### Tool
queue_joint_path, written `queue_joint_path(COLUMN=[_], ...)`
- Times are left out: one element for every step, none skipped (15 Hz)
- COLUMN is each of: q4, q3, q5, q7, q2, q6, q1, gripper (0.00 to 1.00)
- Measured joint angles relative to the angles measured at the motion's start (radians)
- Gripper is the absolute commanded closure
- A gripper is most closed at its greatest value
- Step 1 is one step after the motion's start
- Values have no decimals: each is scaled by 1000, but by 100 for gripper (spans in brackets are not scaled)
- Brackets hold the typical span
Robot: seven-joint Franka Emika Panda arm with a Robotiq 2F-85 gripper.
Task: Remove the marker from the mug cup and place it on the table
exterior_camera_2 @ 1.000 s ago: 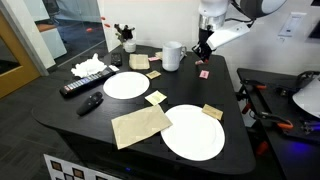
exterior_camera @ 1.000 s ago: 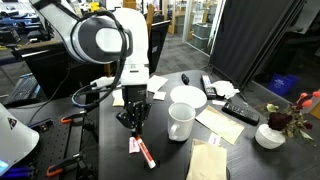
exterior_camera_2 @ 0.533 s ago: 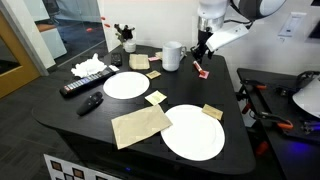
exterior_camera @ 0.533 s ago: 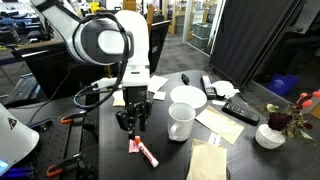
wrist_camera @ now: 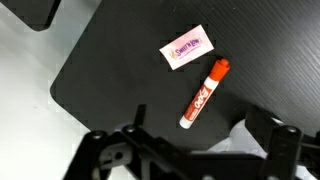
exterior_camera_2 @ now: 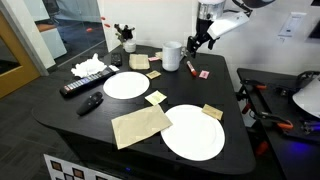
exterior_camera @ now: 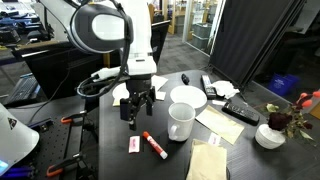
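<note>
Marker [wrist_camera: 205, 93] lies flat on the table [wrist_camera: 110, 60], just beside a small pink packet [wrist_camera: 187, 46], well clear of the mug [exterior_camera: 181, 121]. Gripper [exterior_camera: 134, 116] hangs above, jaws wide, empty. Placement looks done; next, just back away cleanly

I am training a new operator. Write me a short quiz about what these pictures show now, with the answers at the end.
1. True or false: the marker lies on the table, outside the mug.
2. The gripper is: A) shut on the marker; B) open and empty, above the table; C) holding the mug.
3. Fill in: beside the marker lies a small pink ____.

Key: 1 true; 2 B; 3 packet.
</note>
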Motion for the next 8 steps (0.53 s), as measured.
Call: queue_joint_path(q4=[0,0,0,0,2,6,11,16], q3=[0,0,0,0,0,0,0,0], q5=[37,77,118,157,191,220,243,260], q7=[-54,-108,-167,-222,-274,-318,-360,-394], q2=[-21,-42,-65,-88,-112,-135,-159,-180], q6=[-3,-9,-19,-33,-53,-76,-102,-124], q1=[0,0,0,0,0,0,-1,-1], gripper=[0,0,0,0,0,0,0,0])
